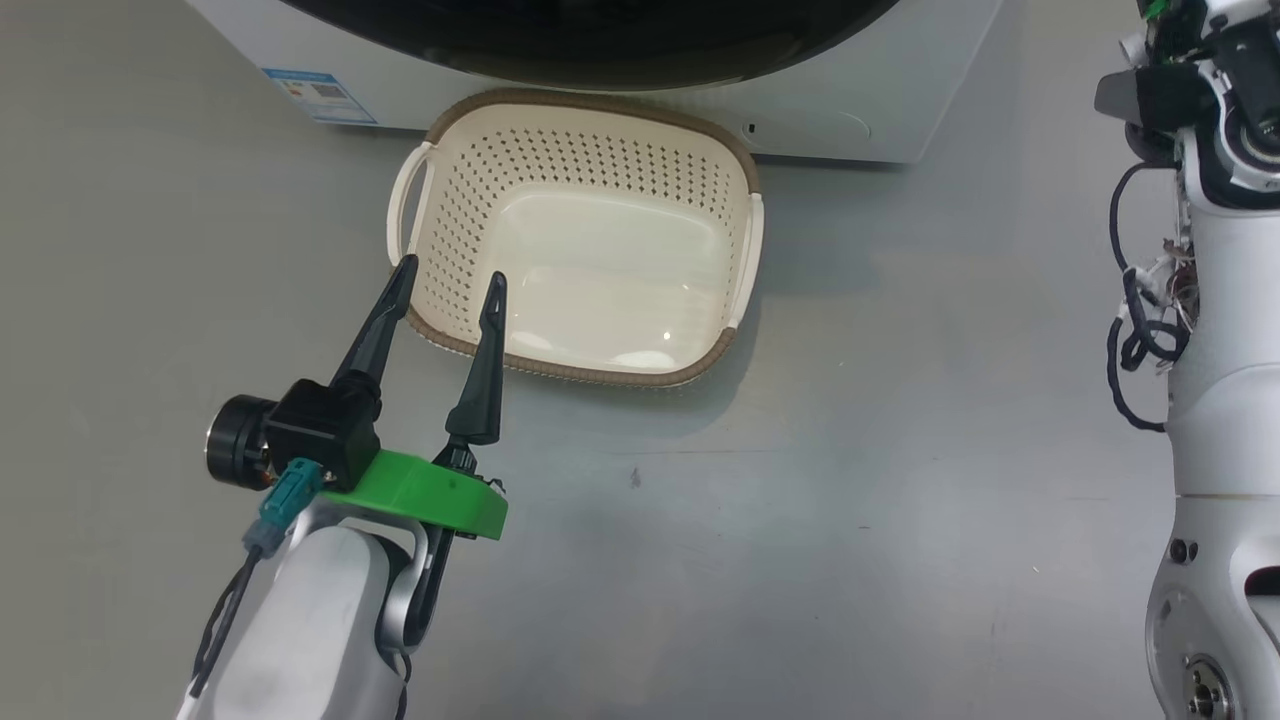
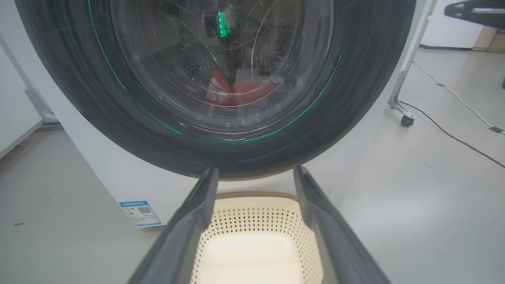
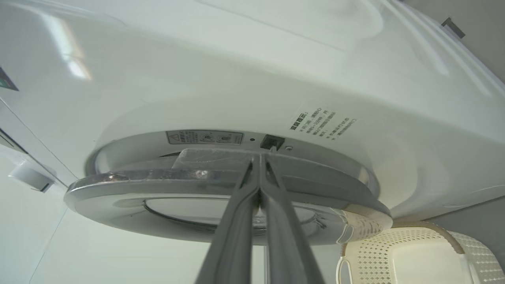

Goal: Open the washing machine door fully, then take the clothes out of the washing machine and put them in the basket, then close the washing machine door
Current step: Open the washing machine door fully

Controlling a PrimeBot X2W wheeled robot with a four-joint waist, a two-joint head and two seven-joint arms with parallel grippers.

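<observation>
head view shows my left claw (image 1: 452, 272) above the grey floor (image 1: 800, 500), its two fingers spread wide and free, tips over the near left rim of the basket (image 1: 590, 102). the basket sits on the floor, hard up to the foot of the washer (image 1: 850, 110), just below the black rim of the door (image 1: 600, 40). my right arm (image 1: 1220, 400) stands pale at the right edge, reaching up toward the washer.

left wrist view looks between my spread fingers at the basket's perforated wall, with the door's glass bowl above it. the clothes (image 2: 244, 88) lie red and white behind the glass, low in the drum. a blue label (image 2: 140, 213) sits on the washer's lower left corner.

right wrist view has my right claw (image 3: 258, 157) pressed together, pinching nothing, tips at the edge of the door by the small dark latch (image 3: 272, 142). whether they touch the door, or whether it is latched, i cannot tell.
</observation>
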